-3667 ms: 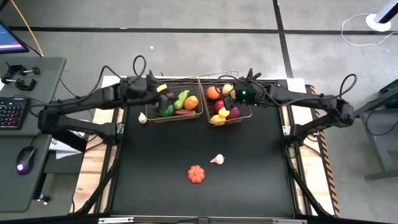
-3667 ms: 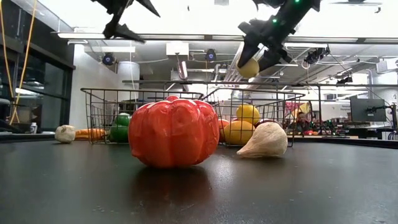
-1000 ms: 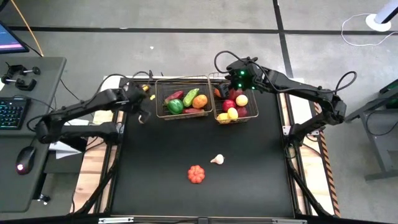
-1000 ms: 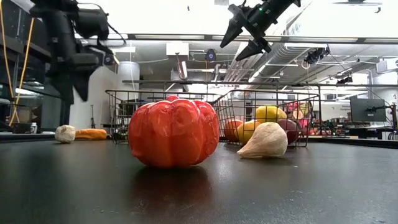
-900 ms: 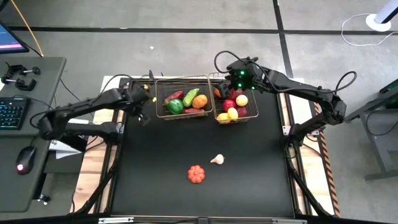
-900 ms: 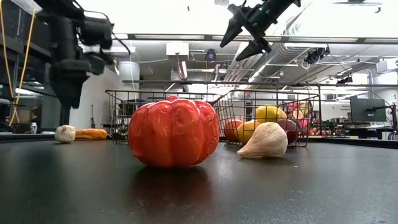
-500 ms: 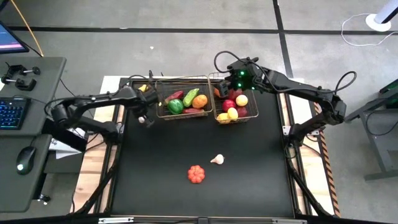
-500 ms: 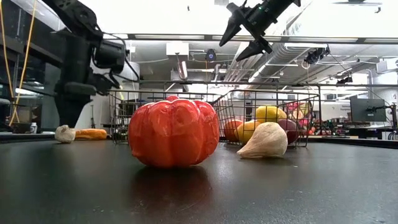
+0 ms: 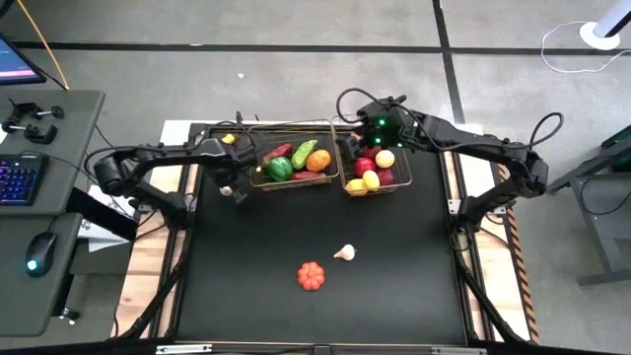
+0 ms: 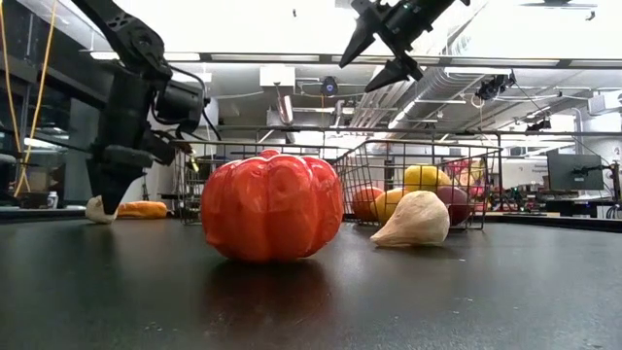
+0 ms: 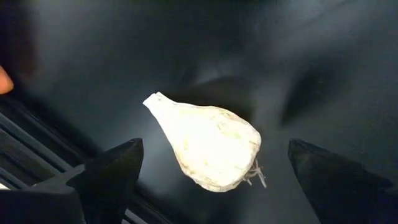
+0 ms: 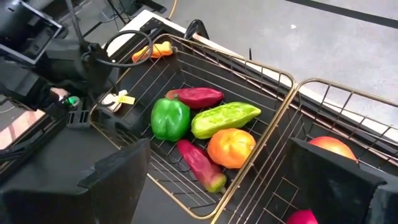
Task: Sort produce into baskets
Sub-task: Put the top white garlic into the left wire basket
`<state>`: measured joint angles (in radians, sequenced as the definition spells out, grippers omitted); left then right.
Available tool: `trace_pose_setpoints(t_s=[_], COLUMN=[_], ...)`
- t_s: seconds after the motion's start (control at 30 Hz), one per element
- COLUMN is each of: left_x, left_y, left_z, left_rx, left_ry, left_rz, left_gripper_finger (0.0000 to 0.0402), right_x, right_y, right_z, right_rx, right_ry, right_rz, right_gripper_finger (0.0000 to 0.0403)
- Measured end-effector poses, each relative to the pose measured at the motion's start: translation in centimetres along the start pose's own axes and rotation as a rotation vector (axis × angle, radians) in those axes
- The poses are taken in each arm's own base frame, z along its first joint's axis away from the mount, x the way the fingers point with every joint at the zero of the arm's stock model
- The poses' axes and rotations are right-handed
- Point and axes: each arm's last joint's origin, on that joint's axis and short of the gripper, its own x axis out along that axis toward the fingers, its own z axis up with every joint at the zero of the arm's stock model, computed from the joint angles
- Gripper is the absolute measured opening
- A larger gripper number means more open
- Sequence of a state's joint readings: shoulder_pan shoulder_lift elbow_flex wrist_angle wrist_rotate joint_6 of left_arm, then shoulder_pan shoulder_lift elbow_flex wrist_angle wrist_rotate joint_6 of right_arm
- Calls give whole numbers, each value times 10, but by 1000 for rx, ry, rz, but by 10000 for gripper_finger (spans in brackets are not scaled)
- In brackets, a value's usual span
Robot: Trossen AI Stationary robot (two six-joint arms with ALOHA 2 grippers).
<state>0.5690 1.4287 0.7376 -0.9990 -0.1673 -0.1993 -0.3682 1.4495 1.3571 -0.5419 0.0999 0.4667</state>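
A white garlic bulb lies on the black table, left of the left basket. My left gripper is low over it and open, one finger on each side of the bulb without touching; it also shows in the low view. My right gripper hangs open and empty above the gap between the left basket and the right basket. The left basket holds a green pepper, a cucumber, an orange and red peppers. The right basket holds lemons and apples. A red tomato and a second garlic lie mid-table.
A small orange piece lies at the table's far left corner, behind my left gripper. The left basket's wire wall stands close to the right of the left gripper. The table's near half is bare black mat around the tomato and the second garlic.
My left gripper has gone down and a little toward the near edge, and now straddles the garlic by the left basket, still open. The garlic has stayed where it was. My right gripper has kept its place above the baskets.
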Motion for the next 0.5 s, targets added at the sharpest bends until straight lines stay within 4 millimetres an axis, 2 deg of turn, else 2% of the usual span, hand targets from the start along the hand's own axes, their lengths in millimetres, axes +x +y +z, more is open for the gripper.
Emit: trace_pose_setpoints(t_s=[0.1,0.23,0.37,0.5], left_x=[1,1,1,0], left_y=[0,0,0,1], left_z=[0,1,0,0], left_rx=[1,-5,-11,-12], left_ry=[6,5,7,4], left_rz=[1,20,24,24], left_gripper_finger=[376,334,262,164], right_x=[0,0,0,0], right_y=[1,1,1,1], right_z=[-1,-1,-1,-1], right_rx=[-6,-6,-6,-6], right_ry=[2,2,2,1], right_rz=[3,2,2,2], right_gripper_finger=[367,367,367,367])
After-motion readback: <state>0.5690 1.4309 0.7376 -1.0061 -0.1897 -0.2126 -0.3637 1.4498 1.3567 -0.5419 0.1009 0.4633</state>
